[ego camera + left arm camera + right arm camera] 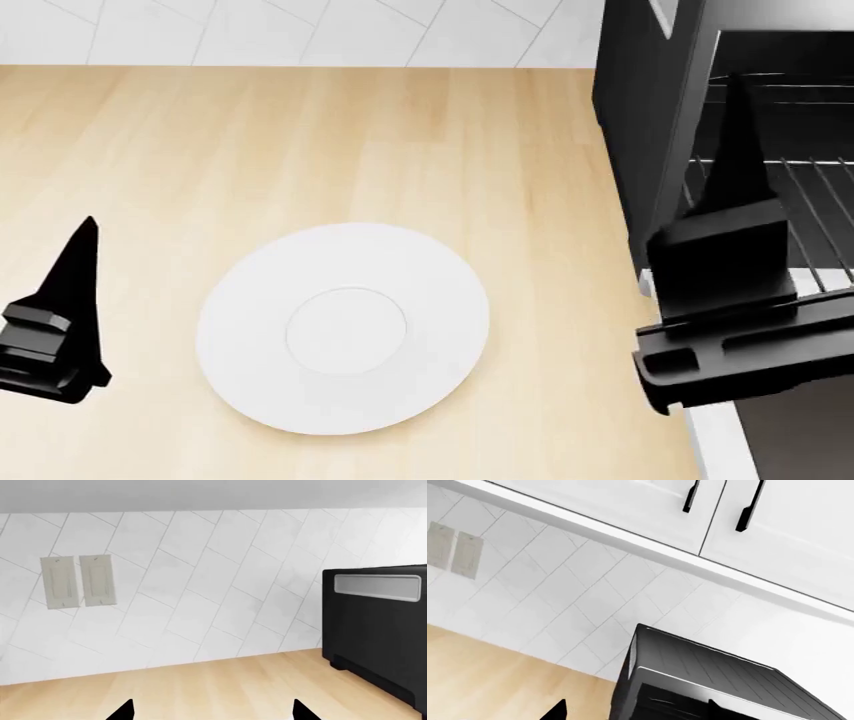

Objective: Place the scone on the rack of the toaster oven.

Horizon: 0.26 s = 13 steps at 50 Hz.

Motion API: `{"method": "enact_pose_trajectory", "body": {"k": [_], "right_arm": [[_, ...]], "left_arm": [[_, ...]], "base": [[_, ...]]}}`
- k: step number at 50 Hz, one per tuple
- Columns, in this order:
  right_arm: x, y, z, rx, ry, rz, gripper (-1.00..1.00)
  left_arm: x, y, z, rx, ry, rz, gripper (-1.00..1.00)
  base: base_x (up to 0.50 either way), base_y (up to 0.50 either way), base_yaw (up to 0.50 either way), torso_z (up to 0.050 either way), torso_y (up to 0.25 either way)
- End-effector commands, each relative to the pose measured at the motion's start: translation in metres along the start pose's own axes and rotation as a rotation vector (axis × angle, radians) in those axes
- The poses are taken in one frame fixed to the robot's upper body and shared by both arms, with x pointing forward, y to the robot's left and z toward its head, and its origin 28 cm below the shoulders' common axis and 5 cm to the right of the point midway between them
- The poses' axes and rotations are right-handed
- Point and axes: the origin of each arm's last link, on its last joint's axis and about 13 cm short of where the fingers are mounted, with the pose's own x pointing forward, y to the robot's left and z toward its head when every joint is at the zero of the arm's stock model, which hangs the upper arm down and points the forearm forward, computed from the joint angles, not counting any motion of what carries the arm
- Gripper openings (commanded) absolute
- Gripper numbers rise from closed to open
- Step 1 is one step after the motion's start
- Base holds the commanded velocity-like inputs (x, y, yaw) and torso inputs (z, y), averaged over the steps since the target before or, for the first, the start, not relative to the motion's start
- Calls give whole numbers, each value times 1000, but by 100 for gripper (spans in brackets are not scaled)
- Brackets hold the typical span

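Observation:
The scone is not in view in any frame. The toaster oven (641,140) stands at the right of the head view with its dark inside open, and the silver wire rack (811,200) shows inside it. My right gripper (731,190) hangs in front of the oven opening, over the rack's near edge, and hides part of it. In the right wrist view the right gripper (637,712) is open and empty, with the oven (707,680) ahead. My left gripper (74,290) is open and empty over the counter, left of the white plate (247,345), which has nothing on it.
The wooden counter (334,140) runs back to a white tiled wall (200,580) with two light switches (77,580). The oven's black side (380,630) shows in the left wrist view. White upper cabinets (727,510) hang above the oven. The oven's lowered door (801,440) juts out at the lower right.

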Motion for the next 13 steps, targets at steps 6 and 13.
{"method": "enact_pose_trajectory", "body": {"k": [6, 13], "right_arm": [[-14, 7, -4, 89, -90, 118, 100], [-10, 2, -7, 153, -109, 141, 100]], "left_arm": [[0, 0, 2, 5, -3, 2, 100], [-1, 0, 2, 5, -5, 2, 100]], "base": [[0, 0, 0, 0, 0], [0, 0, 0, 0, 0]]}}
